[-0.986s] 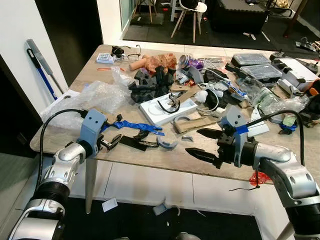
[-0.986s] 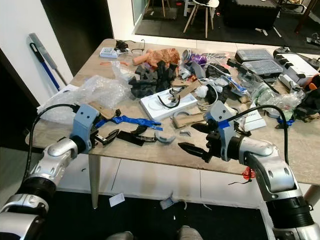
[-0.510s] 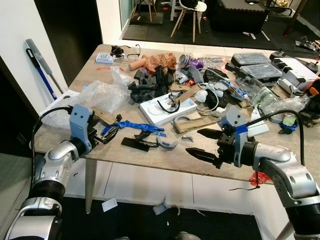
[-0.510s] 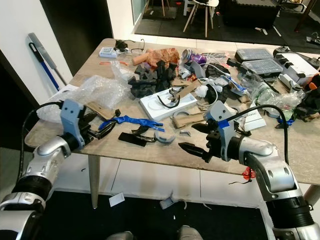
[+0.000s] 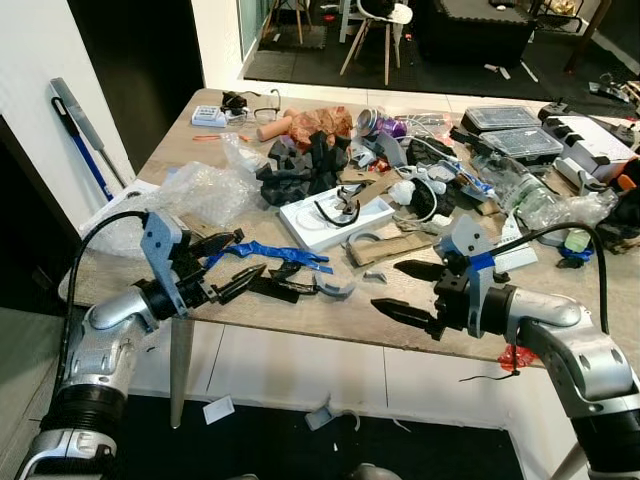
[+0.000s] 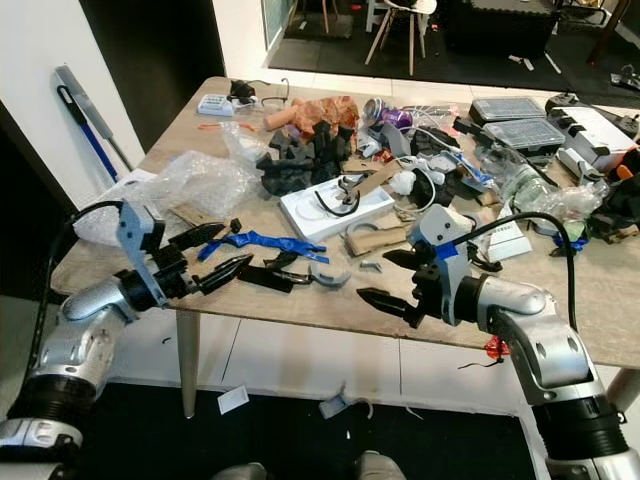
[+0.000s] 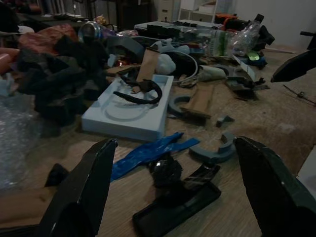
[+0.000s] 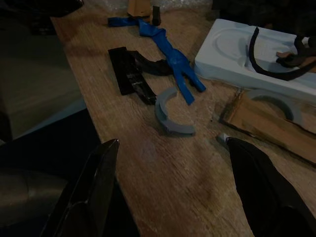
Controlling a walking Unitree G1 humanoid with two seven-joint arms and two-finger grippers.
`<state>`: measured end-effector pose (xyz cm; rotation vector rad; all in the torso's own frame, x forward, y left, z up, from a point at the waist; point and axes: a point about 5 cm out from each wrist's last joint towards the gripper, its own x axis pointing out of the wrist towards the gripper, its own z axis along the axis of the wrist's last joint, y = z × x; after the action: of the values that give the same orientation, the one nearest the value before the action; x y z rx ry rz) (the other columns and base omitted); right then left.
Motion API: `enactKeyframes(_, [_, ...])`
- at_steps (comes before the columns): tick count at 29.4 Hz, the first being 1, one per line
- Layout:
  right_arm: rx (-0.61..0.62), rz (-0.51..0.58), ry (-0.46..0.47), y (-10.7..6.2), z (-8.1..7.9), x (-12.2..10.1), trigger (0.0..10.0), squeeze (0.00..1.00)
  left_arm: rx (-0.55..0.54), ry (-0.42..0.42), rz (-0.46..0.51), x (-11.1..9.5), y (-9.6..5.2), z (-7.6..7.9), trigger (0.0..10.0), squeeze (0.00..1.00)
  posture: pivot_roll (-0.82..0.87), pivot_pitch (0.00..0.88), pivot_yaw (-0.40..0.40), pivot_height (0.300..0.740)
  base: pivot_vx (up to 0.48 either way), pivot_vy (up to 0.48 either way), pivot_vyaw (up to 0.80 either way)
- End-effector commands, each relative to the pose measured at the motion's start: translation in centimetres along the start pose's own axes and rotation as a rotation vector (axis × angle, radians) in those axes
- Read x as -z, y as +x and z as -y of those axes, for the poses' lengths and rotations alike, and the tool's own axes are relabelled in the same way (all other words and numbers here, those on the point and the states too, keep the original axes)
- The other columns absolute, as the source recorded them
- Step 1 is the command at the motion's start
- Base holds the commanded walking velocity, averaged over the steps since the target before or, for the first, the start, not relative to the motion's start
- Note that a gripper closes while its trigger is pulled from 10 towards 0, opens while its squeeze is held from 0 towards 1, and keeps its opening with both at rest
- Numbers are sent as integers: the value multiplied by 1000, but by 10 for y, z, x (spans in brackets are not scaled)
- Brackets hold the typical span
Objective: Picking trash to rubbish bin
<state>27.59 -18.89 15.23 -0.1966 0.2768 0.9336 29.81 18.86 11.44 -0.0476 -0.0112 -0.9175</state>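
Note:
Trash litters a wooden table [image 5: 330,318]. Near its front edge lie a blue strip [image 5: 268,252], a flat black plastic piece [image 5: 283,288] and a grey curved foam piece [image 5: 338,291]. My left gripper [image 5: 236,258] is open at the front left, its fingers spread above the table near the blue strip and the black piece, touching neither. In the left wrist view the black piece [image 7: 177,200] and blue strip [image 7: 148,154] lie between the fingers. My right gripper [image 5: 388,286] hangs open over the front edge, right of the grey piece [image 8: 170,118], holding nothing.
A white foam tray [image 5: 330,222] sits behind the scraps, with bubble wrap [image 5: 190,195] to the left and black foam chunks [image 5: 305,165] further back. Boxes, a bottle and cables crowd the back right. A broom [image 5: 80,130] leans on the left wall. Scraps lie on the floor [image 5: 218,408].
My left gripper has risen and tilted up to point level, its fingers now spread wide toward the black piece. The right gripper has stayed put.

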Motion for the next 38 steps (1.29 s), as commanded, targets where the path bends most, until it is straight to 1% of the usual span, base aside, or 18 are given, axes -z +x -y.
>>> enactKeyframes(1, [-6,-16,-11,0,-2,1,10000,0,10,-6,-9,2,5,3,10000,0,-26,0,10,740,0,0,0])
enactKeyframes(2, [-1,-20,-10,0,-2,3,10000,0,-7,-17,13,1,12,6,10000,0,-26,0,10,740,0,0,0])
enactKeyframes(3, [2,-23,-10,0,-2,3,10000,0,-15,-15,25,-1,16,8,10000,0,-26,0,10,740,0,0,0])
enactKeyframes(5, [4,-25,-9,0,-1,4,10000,0,-19,-13,33,-2,17,9,10000,0,-26,0,10,740,0,0,0])
enactKeyframes(6, [6,-26,-10,-1,-1,4,10000,0,-34,-16,45,-4,23,13,10000,0,-27,0,13,740,0,0,0])
enactKeyframes(7, [7,-27,-10,0,-1,3,10000,0,-46,-16,46,-5,26,15,10000,0,-27,0,13,740,0,0,0])
enactKeyframes(12, [10,-29,-10,-1,-1,4,10000,0,-78,-1,35,-3,32,17,10000,0,-27,0,13,740,0,0,0])
enactKeyframes(15, [14,-29,-10,-1,0,4,10000,0,-89,9,12,2,33,19,10000,0,-27,0,13,740,0,0,0])
enactKeyframes(20, [17,-31,-9,0,0,5,10000,0,-150,-2,28,7,37,22,10000,0,-23,0,14,740,0,0,0])
enactKeyframes(25, [17,-33,-9,0,0,5,10000,0,-174,-3,23,7,36,22,10000,0,-19,0,14,740,0,0,0])
enactKeyframes(28, [19,-36,-11,0,1,5,10000,0,-150,21,-26,10,33,23,10000,0,-19,0,14,740,0,0,0])
enactKeyframes(29, [19,-36,-11,0,1,5,10000,0,-150,21,-26,10,33,23,10000,0,-19,0,14,740,0,0,0])
enactKeyframes(31, [20,-38,-11,0,1,5,10000,0,-98,52,-104,16,26,23,10000,0,-19,0,14,740,0,0,0])
enactKeyframes(33, [20,-38,-11,0,1,5,10000,0,-98,52,-104,16,26,23,10000,0,-19,0,14,740,0,0,0])
enactKeyframes(35, [20,-44,-13,0,0,6,10000,0,-38,82,-193,21,17,23,10000,0,-25,0,16,740,0,0,0])
enactKeyframes(37, [20,-44,-13,0,0,6,10000,0,-38,82,-193,21,17,23,10000,0,-25,0,16,740,0,0,0])
enactKeyframes(38, [20,-45,-14,0,0,6,10000,0,-8,102,-232,23,14,24,10000,0,-25,0,16,740,0,0,0])
